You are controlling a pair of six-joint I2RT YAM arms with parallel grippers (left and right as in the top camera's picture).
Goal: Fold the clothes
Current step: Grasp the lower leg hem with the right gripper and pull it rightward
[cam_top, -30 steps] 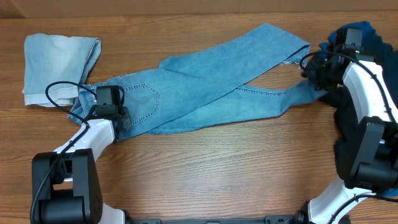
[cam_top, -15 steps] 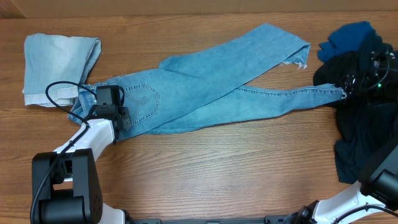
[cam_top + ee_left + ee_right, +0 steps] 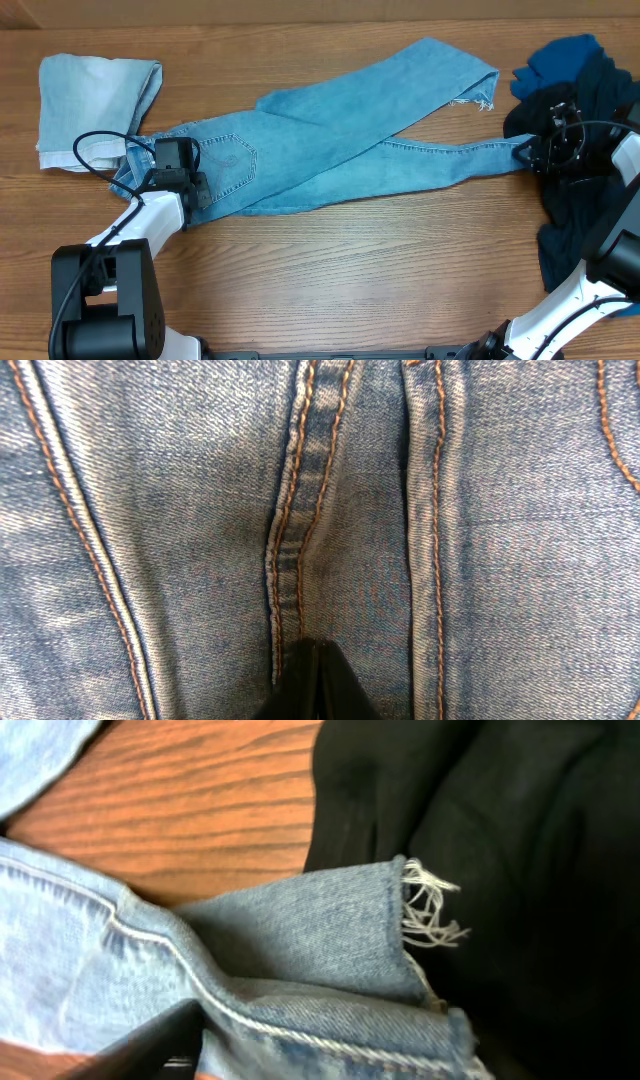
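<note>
No writing, label, brand mark, number or sign can be read in any view, neither on the jeans [image 3: 330, 140] nor on the table [image 3: 350, 270].
</note>
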